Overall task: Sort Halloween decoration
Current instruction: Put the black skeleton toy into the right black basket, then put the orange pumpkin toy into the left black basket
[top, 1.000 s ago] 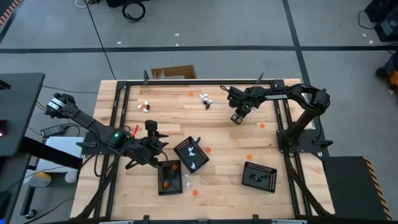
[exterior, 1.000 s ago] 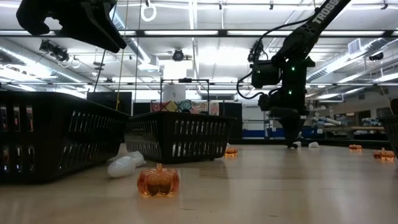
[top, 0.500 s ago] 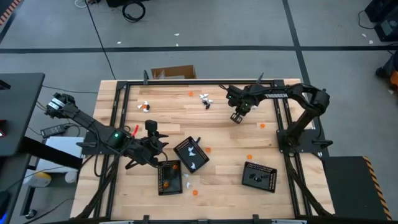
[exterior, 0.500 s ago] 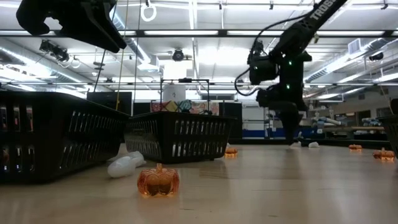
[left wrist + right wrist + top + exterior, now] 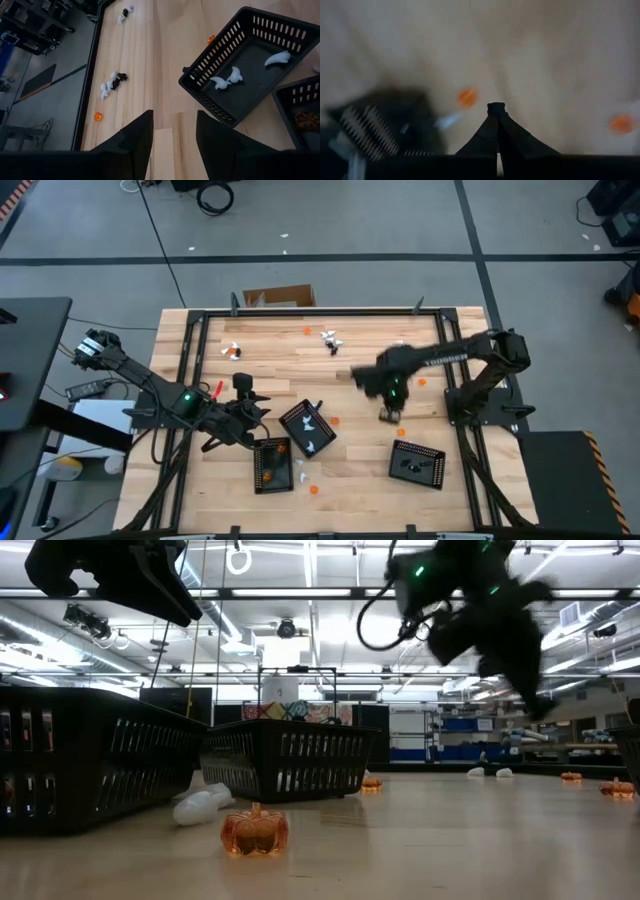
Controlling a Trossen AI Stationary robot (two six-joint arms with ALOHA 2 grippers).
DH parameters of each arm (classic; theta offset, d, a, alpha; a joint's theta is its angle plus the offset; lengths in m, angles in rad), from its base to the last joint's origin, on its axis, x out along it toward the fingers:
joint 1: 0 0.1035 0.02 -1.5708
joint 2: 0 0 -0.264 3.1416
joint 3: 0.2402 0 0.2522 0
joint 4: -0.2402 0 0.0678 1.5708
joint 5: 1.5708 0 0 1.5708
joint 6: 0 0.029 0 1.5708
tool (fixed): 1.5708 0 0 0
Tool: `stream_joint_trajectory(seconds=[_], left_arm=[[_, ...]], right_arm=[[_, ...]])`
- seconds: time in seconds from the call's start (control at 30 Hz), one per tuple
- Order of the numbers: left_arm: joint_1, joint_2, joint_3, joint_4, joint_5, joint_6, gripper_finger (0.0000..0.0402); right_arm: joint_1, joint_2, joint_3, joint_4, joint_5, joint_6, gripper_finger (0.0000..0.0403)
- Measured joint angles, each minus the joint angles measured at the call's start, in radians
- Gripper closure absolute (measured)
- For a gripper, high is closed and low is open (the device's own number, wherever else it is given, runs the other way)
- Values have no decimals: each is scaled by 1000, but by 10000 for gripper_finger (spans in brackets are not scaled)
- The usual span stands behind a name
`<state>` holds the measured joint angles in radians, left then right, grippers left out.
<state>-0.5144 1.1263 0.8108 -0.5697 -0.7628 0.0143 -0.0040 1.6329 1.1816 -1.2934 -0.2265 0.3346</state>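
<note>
Three black trays on the wooden table point(image 5: 250, 350) in the high view: left tray point(image 5: 273, 479) at lower centre-left with orange pieces inside, middle tray point(image 5: 295, 420) just right of it and tilted, holding three white pieces point(image 5: 227, 80) as the left wrist view shows, right tray point(image 5: 430, 470) at lower right with something dark inside, can't tell what. Loose Halloween decoration: white and black cluster point(image 5: 331, 339) at upper centre, white and black bit point(image 5: 232, 351) at upper left, orange pieces at top centre point(image 5: 307, 331), right of the middle tray point(image 5: 334, 420), below the left tray point(image 5: 313, 489), centre-right point(image 5: 402, 432) and right point(image 5: 422, 381). Low view, foreground: one orange pumpkin point(image 5: 254, 831) and two white pieces point(image 5: 203, 804) lying on the table beside a tray. Left gripper point(image 5: 262, 404) sits lower left of the frame, just left of the middle tray, fingers point(image 5: 135, 142) apart, nothing between them. Right gripper point(image 5: 388, 414) is centre-right, over bare table above the right tray, motion-blurred; fingers point(image 5: 496, 125) pressed together in the right wrist view, can't see any piece in them.
</note>
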Motion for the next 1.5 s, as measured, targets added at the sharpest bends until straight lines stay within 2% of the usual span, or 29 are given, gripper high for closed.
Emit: stream_joint_trajectory(seconds=[0.17, 0.4, 0.53, 0.67, 0.77, 0.97, 1.13, 1.27, 1.37, 1.5], left_arm=[[1, 0, 0, 5, 0, 0, 246], [1, 0, 0, 55, 0, 13, 246], [1, 0, 0, 57, 0, 13, 246], [1, 0, 0, 61, 0, 16, 246], [0, 0, 0, 61, 3, 15, 246], [0, 0, 0, 65, 110, 5, 246], [0, 0, 0, 98, 326, -1, 246], [-1, 0, 0, 111, 464, -49, 246], [-11, 0, 0, 111, 494, -86, 246], [-51, 0, 0, 113, 497, -162, 246]], right_arm=[[191, 0, 0, -52, -134, 146, 394], [364, 0, 0, 24, -172, 364, 374], [407, 0, -1, 90, -208, 448, 327], [414, 0, -1, 84, -234, 505, 274], [398, 0, 18, 86, -257, 599, 254], [398, 0, 131, 362, -77, 524, 252], [414, 11, 163, 692, 151, 383, 252], [423, 103, 168, 890, 200, 288, 253], [424, 219, 246, 892, 217, 221, 253], [439, 384, 424, 801, 242, 102, 253]])
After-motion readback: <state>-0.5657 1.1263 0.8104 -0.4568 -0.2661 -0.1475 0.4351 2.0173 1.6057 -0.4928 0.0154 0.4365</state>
